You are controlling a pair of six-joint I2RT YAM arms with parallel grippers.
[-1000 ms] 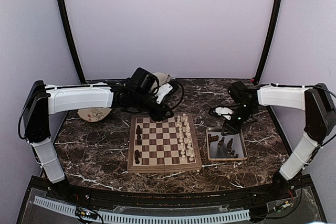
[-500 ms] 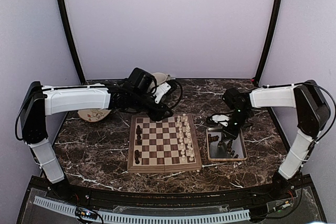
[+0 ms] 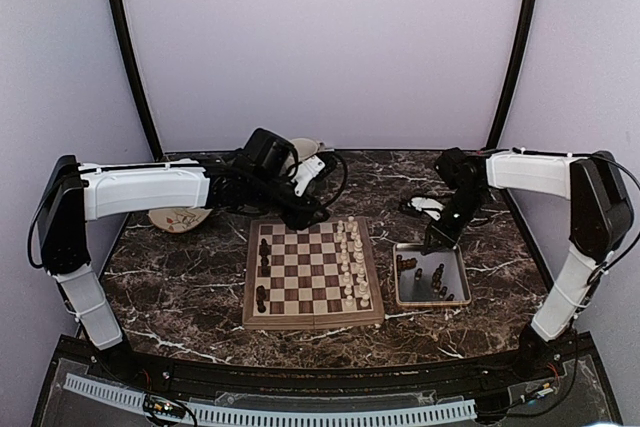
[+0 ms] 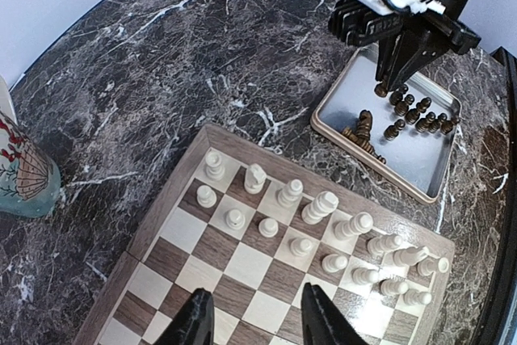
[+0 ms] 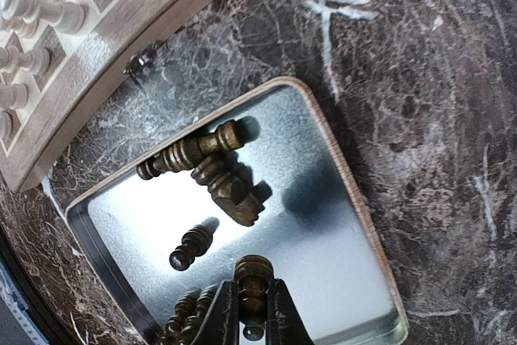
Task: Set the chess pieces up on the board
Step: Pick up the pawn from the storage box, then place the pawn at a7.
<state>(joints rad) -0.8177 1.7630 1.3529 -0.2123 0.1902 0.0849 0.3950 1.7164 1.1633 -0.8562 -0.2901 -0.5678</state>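
Chess piece (image 5: 253,279) is small, light, hard wood (smooth, so slippery); the right gripper (image 5: 253,313) pinches it by its thin middle over the tray (image 5: 355,191); the left gripper (image 4: 257,325) hangs open, empty, above the board (image 4: 166,199).

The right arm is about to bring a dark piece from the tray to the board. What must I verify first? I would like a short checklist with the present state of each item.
1. Right gripper shut on a dark piece: ok.
2. Piece lifted clear of the tray: cannot tell.
3. Free squares on the dark side of the board: ok, most are bare.
4. Left gripper away from the board: not ok, it hangs open and empty above it.
5. White pieces upright: ok, but they stand between tray and dark side, so probably carry high.
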